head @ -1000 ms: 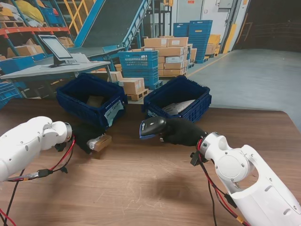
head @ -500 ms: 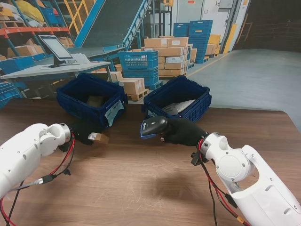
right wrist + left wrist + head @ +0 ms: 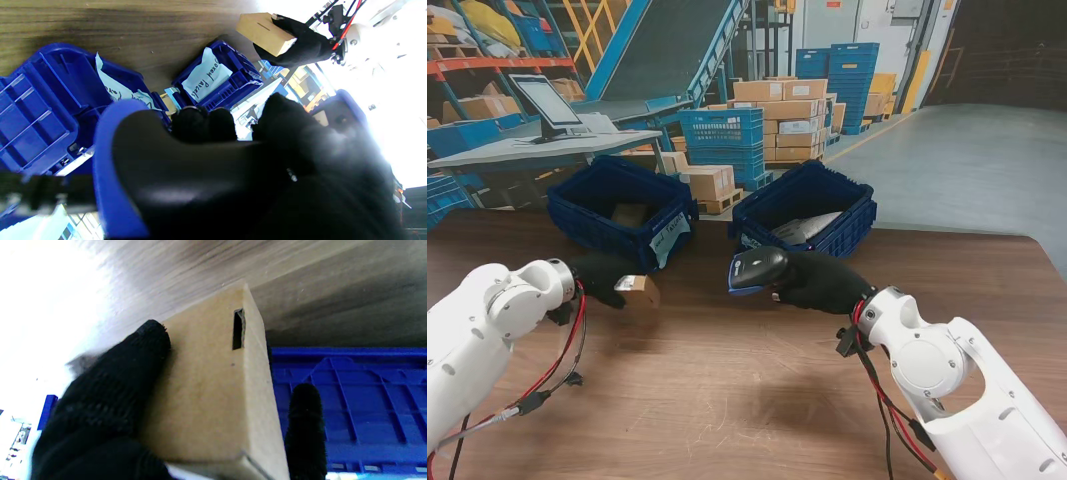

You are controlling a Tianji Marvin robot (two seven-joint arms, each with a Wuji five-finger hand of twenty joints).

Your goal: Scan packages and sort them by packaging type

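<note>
Box: small brown box [image 3: 639,287] is hanging over the tabletop [image 3: 727,400], near the left bin [image 3: 617,210].
Left hand [image 3: 602,278]: gripping the box.
Left wrist view: showing a slot in the box [image 3: 237,329].
Right hand [image 3: 822,282]: gripping the scanner [image 3: 755,268].
Right wrist view: showing the left bin's paper label [image 3: 206,78].

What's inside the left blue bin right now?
The left bin holds one brown box lying on its floor. The near wall hides the front of the floor, so anything there can't be seen.

A warehouse or parcel sorting hall: stacked brown cardboard cartons [image 3: 789,118] on wooden pallets, piled blue plastic crates [image 3: 723,142], a sloping blue-framed conveyor belt [image 3: 667,45], orange-and-blue storage racking [image 3: 472,62], bare grey concrete floor [image 3: 967,165].
</note>
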